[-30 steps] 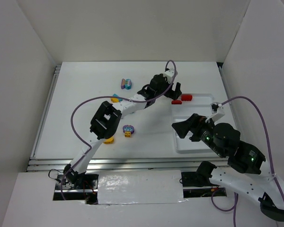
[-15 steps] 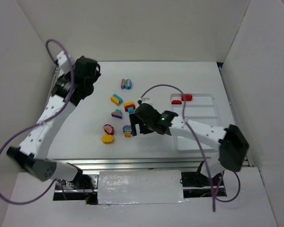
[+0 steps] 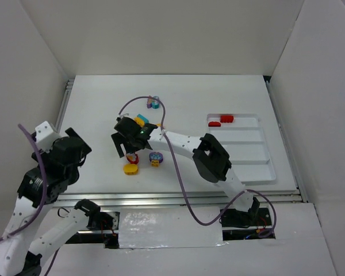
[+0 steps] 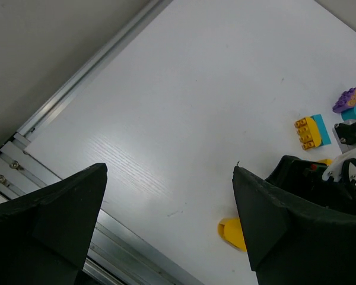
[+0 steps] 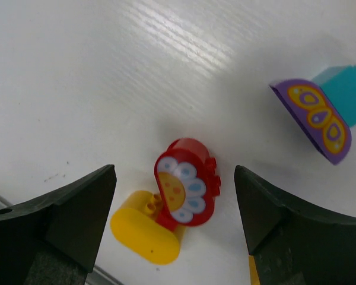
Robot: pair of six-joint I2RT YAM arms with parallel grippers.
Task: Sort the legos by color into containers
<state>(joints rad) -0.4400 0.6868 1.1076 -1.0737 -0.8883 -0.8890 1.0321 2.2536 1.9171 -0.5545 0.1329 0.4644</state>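
Observation:
A red flower brick (image 5: 187, 181) stands against a yellow brick (image 5: 145, 228) on the white table; both also show in the top view, the red brick (image 3: 133, 157) and the yellow brick (image 3: 130, 168). My right gripper (image 5: 174, 172) is open and empty, hovering above the red brick, one finger on each side; in the top view the right gripper (image 3: 125, 144) is just behind it. A purple-and-teal brick (image 5: 320, 113) lies to its right. My left gripper (image 4: 169, 172) is open and empty over bare table at the near left (image 3: 75, 152). The white tray (image 3: 241, 167) holds two red bricks (image 3: 221, 120).
A purple-yellow cluster (image 3: 155, 158), a yellow-teal brick (image 3: 141, 119) and a teal-purple cluster (image 3: 154, 102) lie around the right arm (image 3: 210, 158), which spans the table's middle. A metal rail (image 4: 59, 89) edges the table's left side.
The right gripper has moved left from the purple-yellow cluster to above the red flower brick. The left arm has pulled back from the far left to the near left.

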